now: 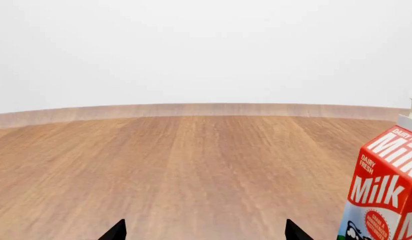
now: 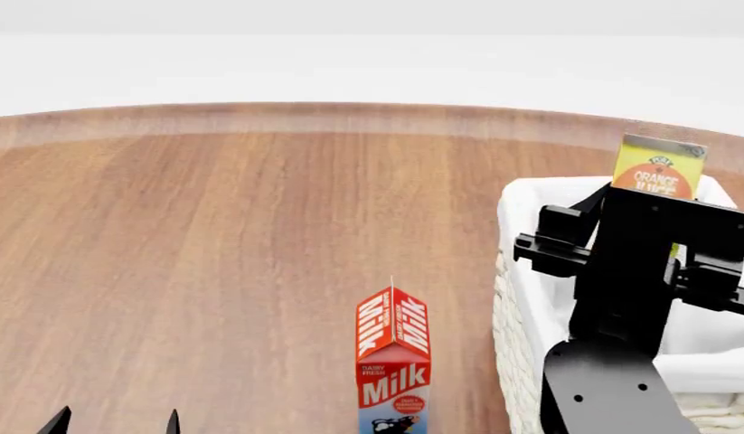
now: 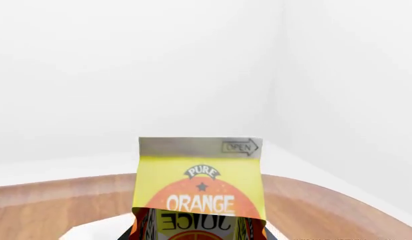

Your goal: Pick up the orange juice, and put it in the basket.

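Right gripper point(image 2: 656, 237): clamped on the orange juice point(image 2: 659, 170), carton upright, its gable top rising above the black wrist. In the right wrist view the carton point(image 3: 200, 187) fills the lower middle, dark fingers at its sides. Carton is held over the basket point(image 2: 523, 271), which sits at the table's right side. Left gripper point(image 2: 114, 422): low at near left, tips spread apart, holding nothing. Milk carton point(image 2: 392, 362) stands upright on the wooden table point(image 2: 227, 253), between the left gripper and the basket.
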Controlling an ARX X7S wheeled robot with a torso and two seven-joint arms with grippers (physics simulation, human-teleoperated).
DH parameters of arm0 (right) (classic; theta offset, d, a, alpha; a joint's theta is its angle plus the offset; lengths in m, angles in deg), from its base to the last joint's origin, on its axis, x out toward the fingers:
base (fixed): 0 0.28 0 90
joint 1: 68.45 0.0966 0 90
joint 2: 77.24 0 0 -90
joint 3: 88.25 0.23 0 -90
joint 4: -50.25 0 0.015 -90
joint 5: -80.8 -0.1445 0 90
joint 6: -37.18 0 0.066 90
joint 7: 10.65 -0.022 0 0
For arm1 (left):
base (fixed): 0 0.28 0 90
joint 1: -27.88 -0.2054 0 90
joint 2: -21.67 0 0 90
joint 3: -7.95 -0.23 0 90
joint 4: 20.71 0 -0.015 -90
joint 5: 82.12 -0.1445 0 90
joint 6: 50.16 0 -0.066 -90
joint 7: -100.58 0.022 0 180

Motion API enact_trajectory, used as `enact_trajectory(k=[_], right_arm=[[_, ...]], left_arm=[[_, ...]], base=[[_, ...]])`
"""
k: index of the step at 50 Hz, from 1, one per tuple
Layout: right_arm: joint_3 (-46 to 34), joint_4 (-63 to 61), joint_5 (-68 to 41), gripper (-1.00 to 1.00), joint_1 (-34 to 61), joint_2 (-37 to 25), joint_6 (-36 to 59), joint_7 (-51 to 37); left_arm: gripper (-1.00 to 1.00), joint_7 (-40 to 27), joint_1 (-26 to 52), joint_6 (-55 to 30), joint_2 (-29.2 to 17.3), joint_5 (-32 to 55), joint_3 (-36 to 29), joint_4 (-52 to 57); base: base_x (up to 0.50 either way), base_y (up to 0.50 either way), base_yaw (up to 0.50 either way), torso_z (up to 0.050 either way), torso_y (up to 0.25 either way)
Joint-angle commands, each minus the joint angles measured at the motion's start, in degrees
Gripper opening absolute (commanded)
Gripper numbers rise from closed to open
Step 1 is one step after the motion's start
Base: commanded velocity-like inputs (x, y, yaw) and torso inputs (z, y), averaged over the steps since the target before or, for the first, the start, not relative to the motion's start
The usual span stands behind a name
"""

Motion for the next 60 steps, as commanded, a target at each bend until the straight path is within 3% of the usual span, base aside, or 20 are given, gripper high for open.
enact_trajectory(k=[1,39,40,60], right_arm=[[-0.37,1.74,2.59,-1.0,0.54,0.46,-1.34,0.8],[-1.54,13.66,4.71,-1.0,4.64,2.18,-6.9,1.8],[-1.42,13.42,4.68,1.0,4.51,2.16,-6.99,1.6],[-2.02,7.01,4.01,1.0,1.95,1.51,-4.78,0.99]], left_arm=[[1.0,-0.1,0.04,0.05,-0.08,0.09,-0.13,-0.02],[1.0,-0.42,0.17,0.21,-0.35,0.36,-0.53,-0.07],[1.0,-0.43,0.17,0.21,-0.35,0.36,-0.54,-0.07],[1.0,-0.59,0.24,0.3,-0.49,0.5,-0.75,-0.1]], base=[[0.0,0.0,0.0,0.0,0.0],[0.0,0.0,0.0,0.0,0.001],[0.0,0.0,0.0,0.0,0.0],[0.0,0.0,0.0,0.0,0.0]])
